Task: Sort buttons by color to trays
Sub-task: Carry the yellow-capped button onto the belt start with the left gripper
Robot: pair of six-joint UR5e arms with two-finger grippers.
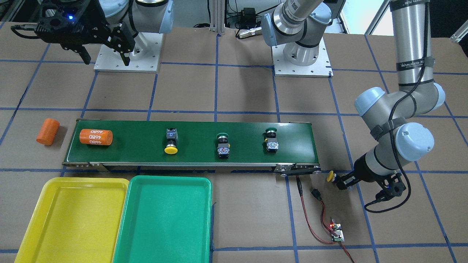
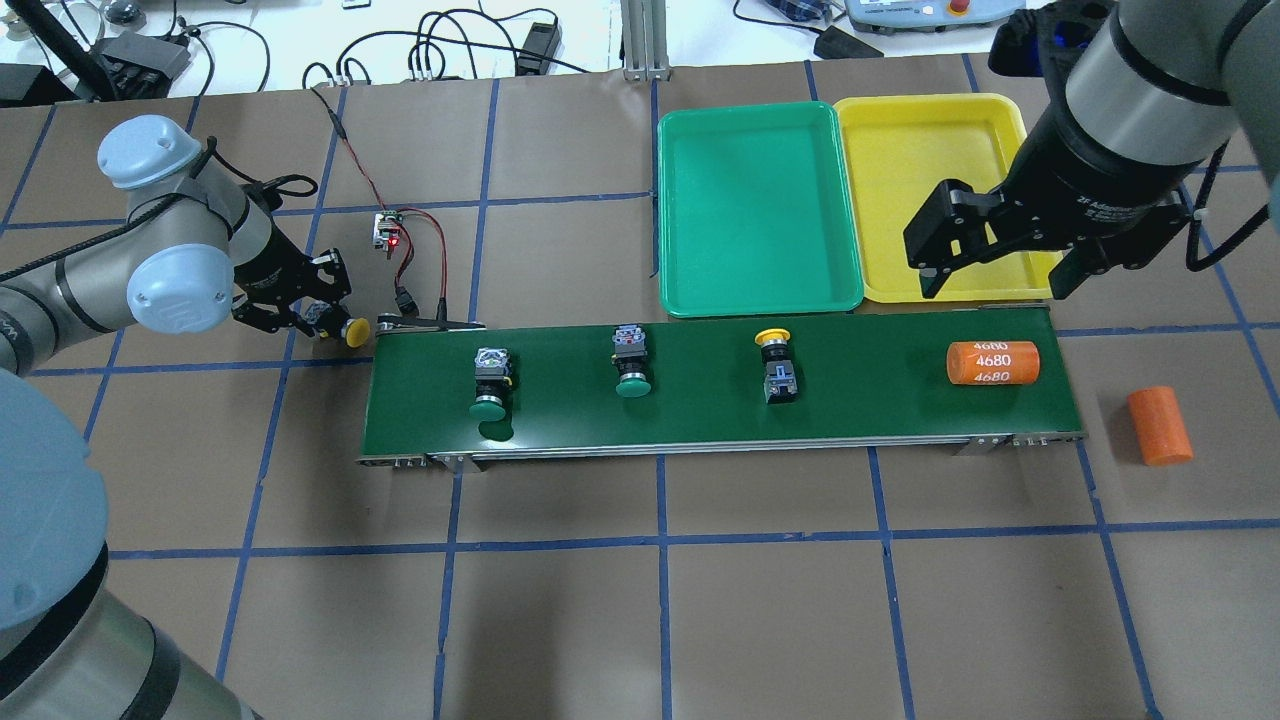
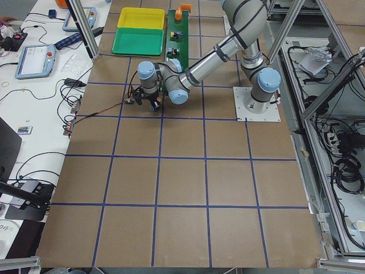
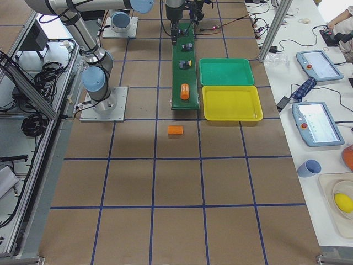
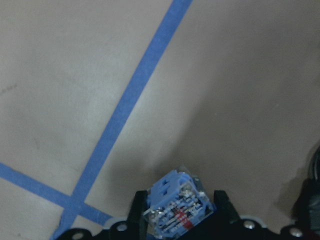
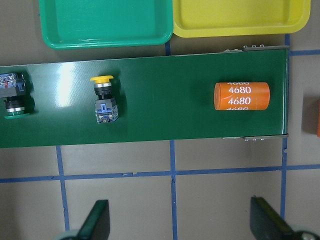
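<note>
Beyond the belt point(image 2: 880, 395), a yellow button point(image 2: 355, 332) sits clamped between the left jaws.

Three buttons sit well apart on the belt point(image 2: 880, 390), bare belt between each: first green button point(image 2: 490, 385), second green button point(image 2: 630, 365), yellow button point(image 2: 775, 365), so there's room to drop on any one. Further along, an orange cylinder point(image 2: 993, 362) blocks the belt end, with a second cylinder point(image 2: 1160, 425) on the table past it. The right gripper point(image 2: 995, 285) hangs wide open high up, clear of the yellow tray point(image 2: 920, 170), green tray point(image 2: 755, 200) right beside. The far end is tight: left gripper point(image 2: 328, 322) clamps the held button point(image 2: 355, 332) just off the belt, wires point(image 2: 444, 265) and circuit board point(image 2: 387, 231) close by
</note>
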